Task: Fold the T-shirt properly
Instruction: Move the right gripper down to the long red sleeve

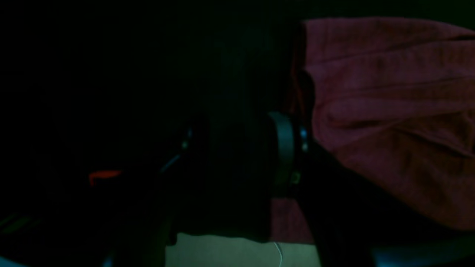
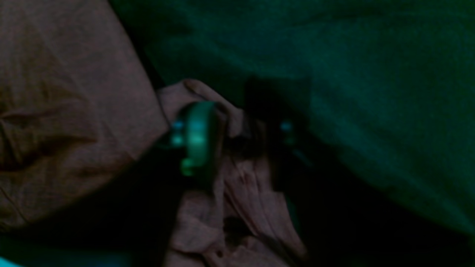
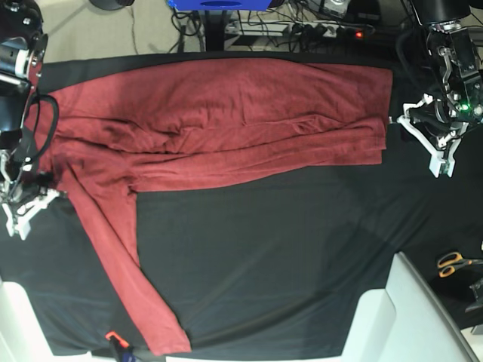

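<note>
The black table cloth covers my whole work surface. Across its far half lies the T-shirt, folded lengthwise into a long maroon band, one sleeve trailing down toward the near edge. My right gripper sits at the shirt's shoulder end, its jaws narrowed around a bunched fold of maroon fabric. My left gripper stands just beside the hem end, jaws partly apart; I cannot tell if they hold cloth. Orange-handled scissors lie apart.
</note>
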You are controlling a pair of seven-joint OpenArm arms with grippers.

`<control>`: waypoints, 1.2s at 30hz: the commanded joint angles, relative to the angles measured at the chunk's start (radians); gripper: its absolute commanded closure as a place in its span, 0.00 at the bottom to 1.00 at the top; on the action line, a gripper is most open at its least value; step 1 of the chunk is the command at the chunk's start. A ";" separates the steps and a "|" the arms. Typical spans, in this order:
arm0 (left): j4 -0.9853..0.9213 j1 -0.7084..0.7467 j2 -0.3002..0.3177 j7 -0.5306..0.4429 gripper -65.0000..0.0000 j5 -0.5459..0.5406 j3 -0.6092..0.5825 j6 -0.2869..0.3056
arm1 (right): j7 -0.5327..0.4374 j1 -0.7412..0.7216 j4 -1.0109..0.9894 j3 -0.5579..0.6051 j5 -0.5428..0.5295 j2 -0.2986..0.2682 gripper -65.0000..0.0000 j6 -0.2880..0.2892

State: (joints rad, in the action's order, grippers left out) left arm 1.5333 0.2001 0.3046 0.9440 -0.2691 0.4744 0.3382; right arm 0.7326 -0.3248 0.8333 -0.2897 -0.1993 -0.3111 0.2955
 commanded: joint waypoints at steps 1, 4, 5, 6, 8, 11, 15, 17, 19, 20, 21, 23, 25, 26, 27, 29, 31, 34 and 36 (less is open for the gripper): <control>0.020 -0.009 0.015 -0.010 0.65 -0.006 0.005 -0.003 | -0.012 -0.037 -0.010 -0.003 0.002 -0.021 0.88 0.001; 0.014 -0.020 0.015 -0.010 0.65 -0.006 0.004 -0.003 | -0.015 -0.067 -0.093 -0.003 0.004 -0.024 0.94 0.001; 0.014 -0.020 0.015 -0.010 0.65 -0.006 0.004 -0.003 | -0.018 -0.070 -0.105 -0.003 0.004 -0.024 0.94 0.001; 0.014 -0.020 0.015 -0.010 0.65 -0.006 0.005 -0.003 | -0.031 -0.070 -0.108 -0.003 0.004 -0.024 0.94 0.001; 0.014 -0.020 0.015 -0.010 0.65 -0.006 0.005 -0.003 | -0.054 -0.069 -0.111 -0.003 0.005 -0.024 0.95 0.001; 0.014 -0.020 0.015 -0.010 0.65 -0.006 0.008 -0.003 | -0.061 -0.067 -0.111 -0.003 0.005 -0.024 1.00 0.000; 0.014 -0.020 0.015 -0.010 0.65 -0.006 0.005 -0.003 | -0.061 -0.069 -0.111 -0.003 0.005 -0.043 1.00 -0.003; 0.014 -0.021 0.015 -0.010 0.65 -0.006 0.005 -0.003 | -0.063 -0.069 -0.111 -0.003 0.005 -0.049 1.00 -0.003; 0.014 -0.021 0.015 -0.010 0.65 -0.006 0.005 -0.003 | -0.063 -0.069 -0.110 -0.003 0.007 -0.061 1.00 -0.003; 0.014 -0.021 0.015 -0.010 0.65 -0.006 0.005 -0.003 | -0.063 -0.069 -0.110 -0.003 0.007 -0.067 1.00 -0.003; 0.014 -0.021 0.015 -0.010 0.65 -0.006 0.005 -0.003 | -0.063 -0.069 -0.110 -0.003 0.007 -0.072 1.00 -0.003; 0.014 -0.021 0.015 -0.010 0.65 -0.006 0.005 -0.003 | -0.063 -0.069 -0.110 -0.003 0.007 -0.075 1.00 -0.003; 0.014 -0.021 0.015 -0.010 0.65 -0.006 0.005 -0.003 | -0.063 -0.069 -0.110 -0.003 0.007 -0.076 1.00 -0.003; 0.014 -0.021 0.015 -0.010 0.65 -0.006 0.005 -0.003 | -0.063 -0.069 -0.110 -0.003 0.007 -0.076 1.00 -0.003; 0.014 -0.021 0.015 -0.010 0.65 -0.006 0.005 -0.003 | -0.063 -0.069 -0.110 -0.003 0.007 -0.076 1.00 -0.003; 0.014 -0.021 0.015 -0.010 0.65 -0.006 0.005 -0.003 | -0.063 -0.069 -0.110 -0.003 0.007 -0.076 1.00 -0.003; 0.014 -0.021 0.015 -0.010 0.65 -0.006 0.005 -0.003 | -0.063 -0.069 -0.110 -0.003 0.007 -0.076 1.00 -0.003; 0.014 -0.021 0.015 -0.010 0.65 -0.006 0.007 -0.003 | -0.087 -0.069 -0.110 -0.001 0.007 -0.076 1.00 -0.005; 0.014 -0.021 0.015 -0.010 0.65 -0.006 0.008 -0.003 | -0.100 -0.067 -0.110 -0.001 0.007 -0.076 1.00 -0.005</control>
State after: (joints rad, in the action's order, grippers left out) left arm 1.5330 0.1864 0.3042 0.9436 -0.2695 0.4747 0.3382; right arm 0.6506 -0.3676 0.7109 -0.2897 -0.1932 -0.3656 0.2943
